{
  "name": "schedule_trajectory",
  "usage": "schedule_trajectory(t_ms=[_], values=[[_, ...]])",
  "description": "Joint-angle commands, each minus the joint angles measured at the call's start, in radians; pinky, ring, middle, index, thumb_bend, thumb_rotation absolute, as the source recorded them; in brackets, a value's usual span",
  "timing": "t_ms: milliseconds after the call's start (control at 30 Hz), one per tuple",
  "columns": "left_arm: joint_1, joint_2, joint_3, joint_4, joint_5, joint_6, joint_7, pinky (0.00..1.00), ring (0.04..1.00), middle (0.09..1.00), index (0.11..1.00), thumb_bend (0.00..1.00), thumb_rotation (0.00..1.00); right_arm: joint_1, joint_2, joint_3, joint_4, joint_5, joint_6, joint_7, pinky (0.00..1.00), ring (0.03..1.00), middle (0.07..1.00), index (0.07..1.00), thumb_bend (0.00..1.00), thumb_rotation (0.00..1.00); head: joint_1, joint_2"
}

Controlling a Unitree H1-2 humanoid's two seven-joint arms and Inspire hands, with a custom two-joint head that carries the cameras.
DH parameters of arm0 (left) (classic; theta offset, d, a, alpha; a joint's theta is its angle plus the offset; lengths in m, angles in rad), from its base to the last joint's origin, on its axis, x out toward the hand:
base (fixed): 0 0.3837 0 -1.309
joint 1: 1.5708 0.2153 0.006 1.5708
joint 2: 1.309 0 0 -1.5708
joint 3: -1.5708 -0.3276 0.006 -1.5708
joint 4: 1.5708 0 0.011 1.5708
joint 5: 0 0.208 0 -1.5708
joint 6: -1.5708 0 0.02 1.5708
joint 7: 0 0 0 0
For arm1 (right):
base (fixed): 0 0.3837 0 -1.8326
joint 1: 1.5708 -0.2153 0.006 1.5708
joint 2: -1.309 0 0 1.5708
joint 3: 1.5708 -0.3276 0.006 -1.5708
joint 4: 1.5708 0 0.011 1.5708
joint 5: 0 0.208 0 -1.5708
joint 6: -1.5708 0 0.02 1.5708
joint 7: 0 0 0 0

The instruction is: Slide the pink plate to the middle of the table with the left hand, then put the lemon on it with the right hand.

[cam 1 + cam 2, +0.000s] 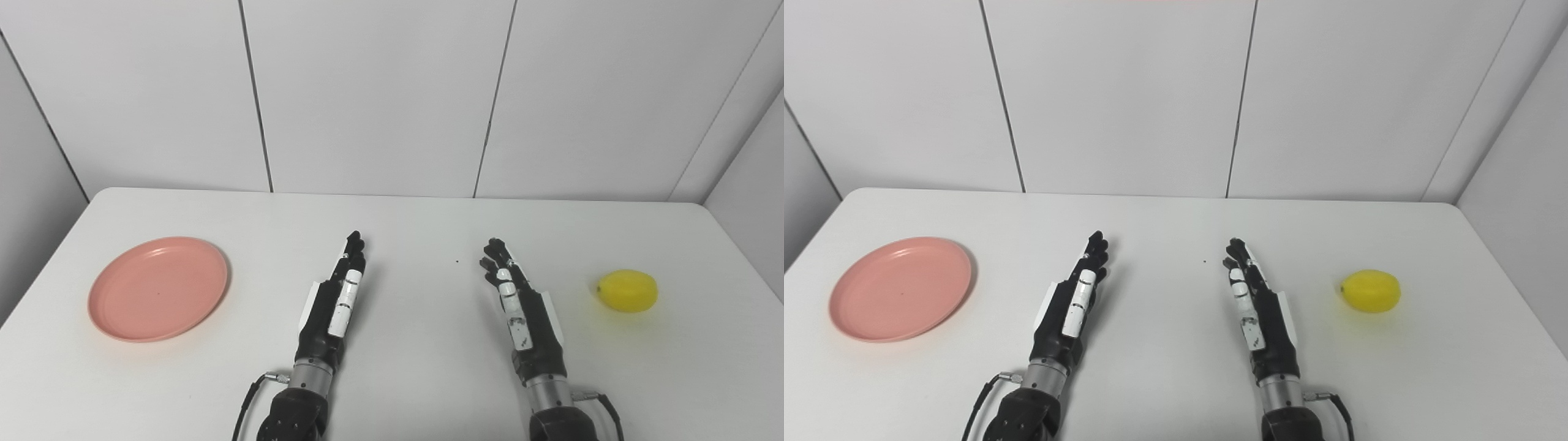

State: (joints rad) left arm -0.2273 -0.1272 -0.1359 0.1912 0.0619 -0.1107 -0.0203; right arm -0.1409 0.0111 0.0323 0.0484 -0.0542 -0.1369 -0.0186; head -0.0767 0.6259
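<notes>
Two black-and-white robot hands hover over a white rectangular table (pixel 404 380), flanked by the objects of the task: at the far left, a round, shallow pink plastic plate (pixel 158 288) lies flat near the table's left edge, empty and well apart from either hand. Just left of centre, the left hand (pixel 334 300) points away from the camera with its fingers stretched out straight and holding nothing, while the right hand (pixel 519 306), just right of centre, is likewise extended and empty. At the far right, a smooth yellow lemon (pixel 628 291) rests on the tabletop, near the right hand but not touching it.
</notes>
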Motion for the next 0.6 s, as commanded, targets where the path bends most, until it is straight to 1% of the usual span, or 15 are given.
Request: schedule_trajectory(t_ms=[0,133,200,267,300,333,367,400,433,500,533,567], values=[[0.020,0.004,0.000,0.011,-0.007,-0.006,-0.007,1.00,1.000,0.993,0.980,0.54,1.00,-0.014,0.007,-0.002,-0.032,0.004,-0.003,-0.002,0.93,0.901,0.917,0.915,0.60,1.00,0.001,0.000],[0.020,0.003,0.001,0.011,-0.008,-0.006,-0.009,1.00,1.000,0.994,0.984,0.53,1.00,-0.014,0.006,-0.001,-0.031,0.007,-0.007,0.000,0.94,0.906,0.923,0.920,0.60,1.00,0.001,0.000],[0.020,0.002,0.001,0.008,-0.011,-0.002,-0.011,1.00,1.000,0.995,0.985,0.53,1.00,-0.015,0.006,-0.001,-0.030,0.002,-0.006,-0.002,0.92,0.900,0.918,0.915,0.60,1.00,0.001,0.000],[0.022,0.001,0.001,0.014,-0.007,-0.006,-0.009,1.00,1.000,0.993,0.985,0.53,1.00,-0.013,0.005,0.001,-0.028,0.000,-0.010,-0.001,0.92,0.900,0.917,0.916,0.58,1.00,0.038,-0.014],[0.022,0.001,0.000,0.016,-0.003,-0.008,-0.006,1.00,1.000,0.993,0.986,0.53,1.00,-0.013,0.003,0.001,-0.026,0.001,-0.013,0.001,0.93,0.900,0.916,0.917,0.58,1.00,0.038,-0.014],[0.022,-0.001,-0.002,0.020,0.003,-0.011,-0.002,1.00,0.999,0.993,0.985,0.53,1.00,-0.012,0.001,0.000,-0.023,0.004,-0.017,0.003,0.93,0.901,0.917,0.917,0.58,1.00,0.067,-0.024],[0.020,-0.001,-0.004,0.029,0.008,-0.021,0.001,1.00,0.998,0.991,0.985,0.54,1.00,-0.012,-0.001,-0.001,-0.022,0.007,-0.021,0.005,0.93,0.902,0.920,0.918,0.57,1.00,0.073,-0.026],[0.018,-0.002,-0.007,0.043,0.014,-0.035,0.004,1.00,1.000,0.993,0.986,0.54,1.00,-0.010,-0.004,-0.003,-0.021,0.010,-0.021,0.006,0.92,0.902,0.923,0.917,0.58,1.00,0.114,-0.041],[0.017,-0.004,-0.010,0.053,0.018,-0.045,0.006,1.00,1.000,0.993,0.986,0.54,1.00,-0.007,-0.007,-0.006,-0.024,0.013,-0.018,0.008,0.92,0.902,0.923,0.916,0.58,1.00,0.130,-0.048],[0.015,-0.015,-0.014,0.077,0.018,-0.073,0.011,1.00,1.000,0.998,0.983,0.52,1.00,0.003,-0.015,-0.010,-0.036,0.022,-0.005,0.014,0.93,0.910,0.928,0.925,0.59,1.00,0.193,-0.069],[0.013,-0.022,-0.015,0.096,0.017,-0.103,0.016,1.00,1.000,0.999,0.982,0.52,1.00,0.008,-0.022,-0.013,-0.044,0.027,0.004,0.019,0.94,0.912,0.930,0.928,0.59,1.00,0.227,-0.082],[0.010,-0.027,-0.016,0.112,0.017,-0.126,0.020,1.00,1.000,0.999,0.980,0.50,1.00,0.011,-0.027,-0.014,-0.048,0.031,0.010,0.023,0.95,0.922,0.934,0.935,0.60,1.00,0.244,-0.089]])
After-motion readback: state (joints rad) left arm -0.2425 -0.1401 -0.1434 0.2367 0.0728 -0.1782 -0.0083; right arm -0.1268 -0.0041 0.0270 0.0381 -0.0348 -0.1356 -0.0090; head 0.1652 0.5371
